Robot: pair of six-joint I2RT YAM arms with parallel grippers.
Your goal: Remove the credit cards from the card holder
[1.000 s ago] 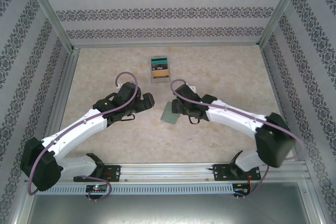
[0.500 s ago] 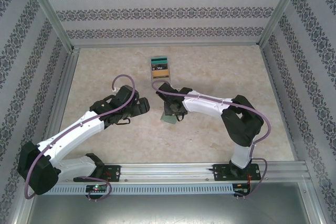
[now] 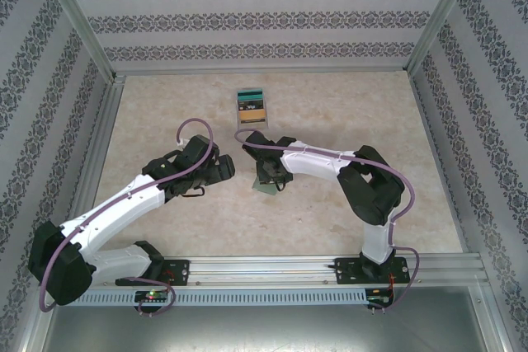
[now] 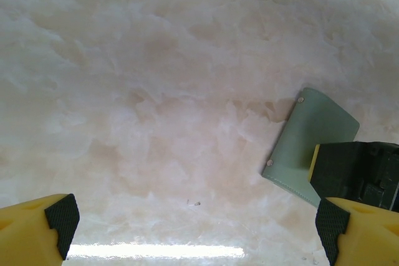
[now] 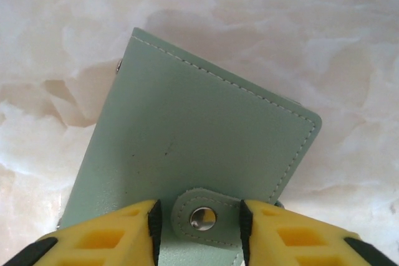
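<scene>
The small flat grey-green bifold card holder (image 5: 199, 129) is seen lying closed on the pale marbled worktop (image 3: 346, 113), near its middle. In the right wrist view, its rounded edge tab (image 5: 202, 207) (a metal snap stud sits at the tab's centre) is found directly between the yellow fingers (image 5: 118, 241) of the right pincer (image 5: 199, 235). The holder's body stretches away from the pincer towards 12 o'clock. The jaws are held narrowly apart, one on each side of the tab; whether the tab is being squeezed cannot be told.

From above, the right pincer (image 3: 271, 177) is placed over the holder (image 3: 262, 185), whose near corner shows at about 7 o'clock of it. The left pincer (image 3: 227, 168) is poised just beside the holder, which lies at 3 o'clock of it. In the left wrist view its black-padded jaws are spread wide with nothing between them, and the holder (image 4: 308, 147) is seen towards 2 o'clock.

The stacked teal, dark and tan plastic credit cards (image 3: 251, 109) are laid at 12 o'clock of the holder, well apart from both pincers.
</scene>
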